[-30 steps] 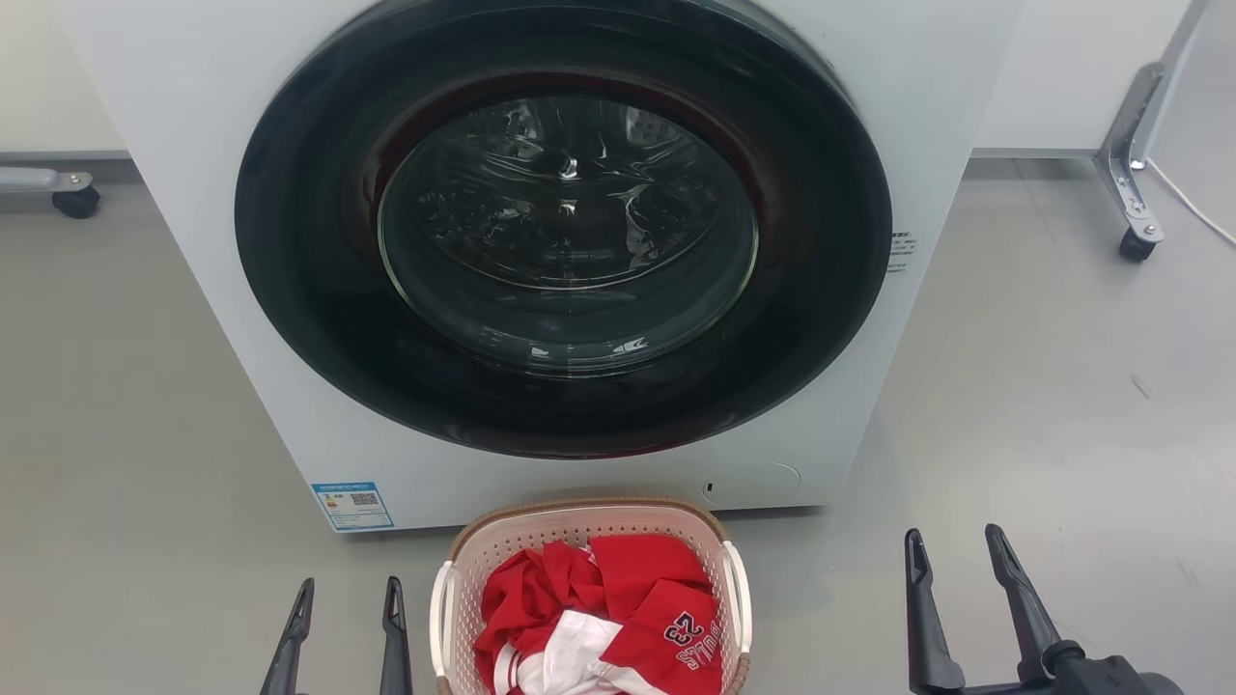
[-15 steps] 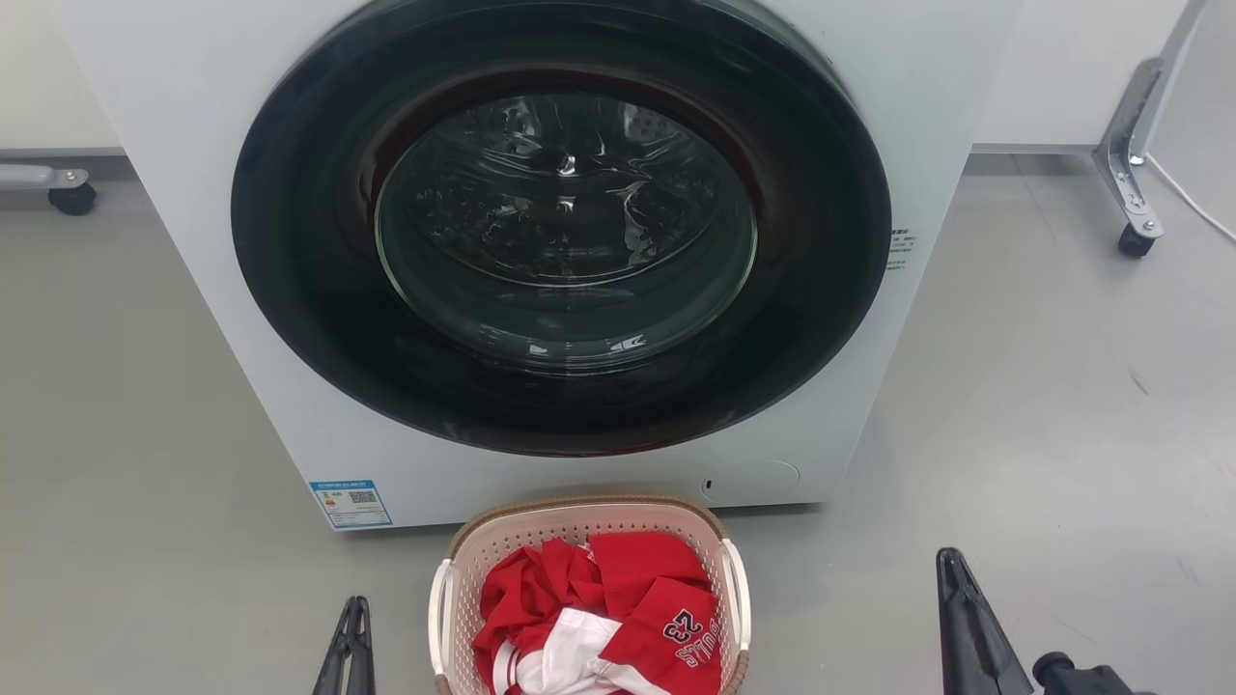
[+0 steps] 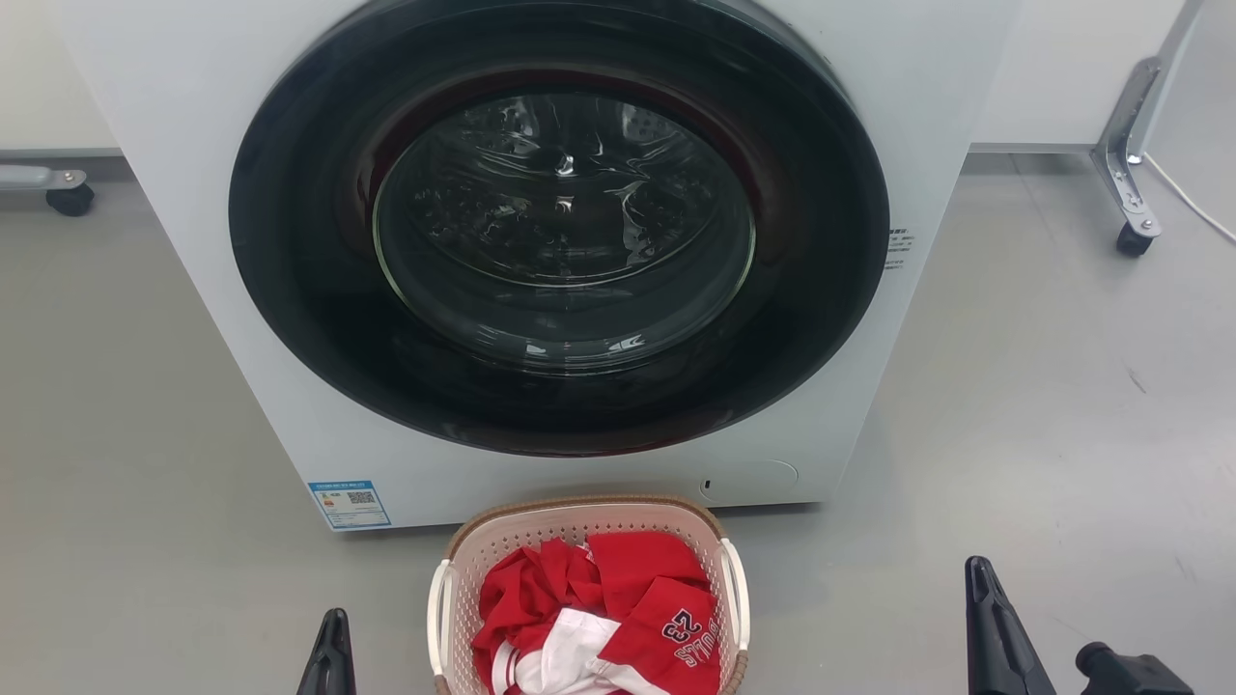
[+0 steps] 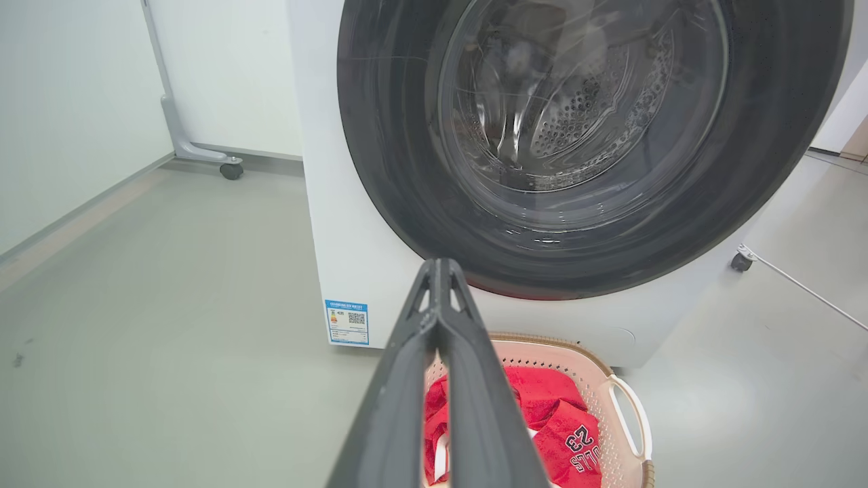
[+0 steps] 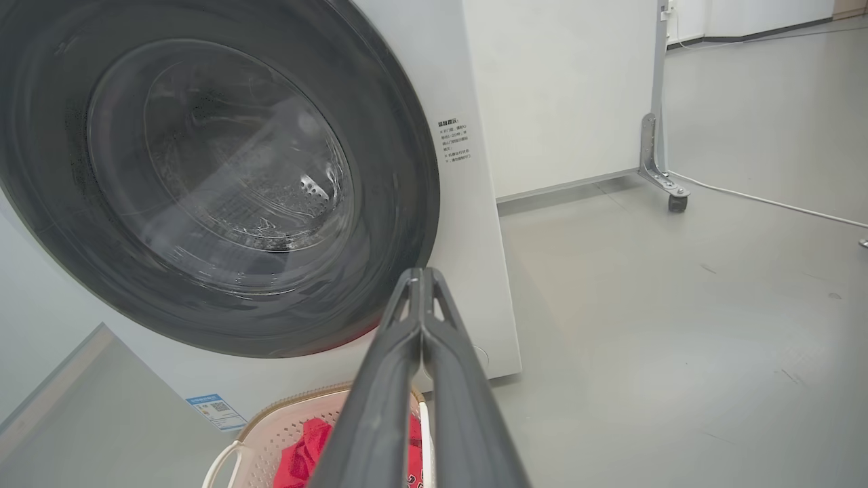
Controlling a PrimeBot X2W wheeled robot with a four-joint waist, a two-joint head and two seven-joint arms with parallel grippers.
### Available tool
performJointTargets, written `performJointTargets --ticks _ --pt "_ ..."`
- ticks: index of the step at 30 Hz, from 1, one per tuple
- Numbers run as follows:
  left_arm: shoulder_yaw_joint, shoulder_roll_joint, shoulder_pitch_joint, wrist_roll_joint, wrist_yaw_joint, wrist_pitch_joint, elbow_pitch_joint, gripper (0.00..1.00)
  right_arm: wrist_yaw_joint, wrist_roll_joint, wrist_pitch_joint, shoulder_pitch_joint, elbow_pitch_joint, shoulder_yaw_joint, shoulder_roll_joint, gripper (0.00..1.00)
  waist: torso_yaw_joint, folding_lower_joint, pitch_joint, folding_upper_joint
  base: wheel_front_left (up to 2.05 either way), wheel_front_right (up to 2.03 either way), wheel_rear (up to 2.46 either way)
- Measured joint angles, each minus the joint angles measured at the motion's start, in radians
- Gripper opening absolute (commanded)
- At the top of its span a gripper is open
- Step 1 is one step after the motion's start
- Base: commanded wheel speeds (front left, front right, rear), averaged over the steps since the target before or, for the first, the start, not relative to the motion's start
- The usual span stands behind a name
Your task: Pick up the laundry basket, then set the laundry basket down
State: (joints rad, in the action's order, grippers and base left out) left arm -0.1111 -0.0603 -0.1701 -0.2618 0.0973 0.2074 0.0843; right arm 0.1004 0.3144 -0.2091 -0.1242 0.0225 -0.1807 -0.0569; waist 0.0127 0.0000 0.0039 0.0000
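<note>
The laundry basket (image 3: 579, 506) stands on the grey floor right in front of the washing machine, cream with a brown rim and white side handles, and holds red and white clothes (image 3: 628, 579). My left gripper (image 3: 335, 618) is shut and empty, low to the left of the basket and apart from its left handle. My right gripper (image 3: 979, 565) is shut and empty, well off to the basket's right. In the left wrist view the closed gripper (image 4: 439, 264) rises over the basket (image 4: 610, 369). The right wrist view shows the closed gripper (image 5: 420, 272) over the basket (image 5: 271, 423).
A white front-loading washing machine (image 3: 193, 193) with its dark round door (image 3: 560, 270) closed stands just behind the basket. Wheeled metal frame legs stand at the back right (image 3: 1130, 232) and back left (image 3: 68, 198). A white cable (image 3: 1188, 203) runs along the floor at the right.
Both grippers have gone from open to shut. They have drawn back toward the bottom edge of the head view, the right one also shifting rightward. The basket has not moved.
</note>
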Motion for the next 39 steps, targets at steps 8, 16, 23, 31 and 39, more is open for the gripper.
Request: performJointTargets --ticks 8,16,23,31,39 --pt "0.014 0.001 0.023 -0.14 -0.02 -0.035 0.016 0.0 -0.022 0.136 0.034 0.015 0.024 0.031 0.002 0.0 -0.001 0.0 0.0 0.0 0.0 0.0 0.0" --pt "0.038 0.002 0.046 -0.268 -0.038 -0.069 0.037 0.0 -0.04 0.259 0.069 0.037 0.051 0.062 0.004 0.0 -0.002 0.0 -0.001 0.0 0.0 0.0 0.0" --pt "0.057 0.003 0.067 -0.394 -0.063 -0.102 0.058 0.0 -0.058 0.38 0.104 0.057 0.08 0.092 0.005 0.0 -0.004 0.0 -0.001 0.0 0.0 0.0 0.0" --pt "0.075 0.005 0.091 -0.516 -0.081 -0.132 0.075 0.0 -0.083 0.499 0.131 0.078 0.104 0.121 0.007 0.0 -0.005 0.0 -0.001 0.0 0.0 0.0 0.0" --pt "0.096 0.006 0.106 -0.627 -0.099 -0.155 0.097 0.0 -0.101 0.602 0.157 0.099 0.123 0.147 0.008 0.0 -0.006 0.0 -0.001 0.0 0.0 0.0 0.0"
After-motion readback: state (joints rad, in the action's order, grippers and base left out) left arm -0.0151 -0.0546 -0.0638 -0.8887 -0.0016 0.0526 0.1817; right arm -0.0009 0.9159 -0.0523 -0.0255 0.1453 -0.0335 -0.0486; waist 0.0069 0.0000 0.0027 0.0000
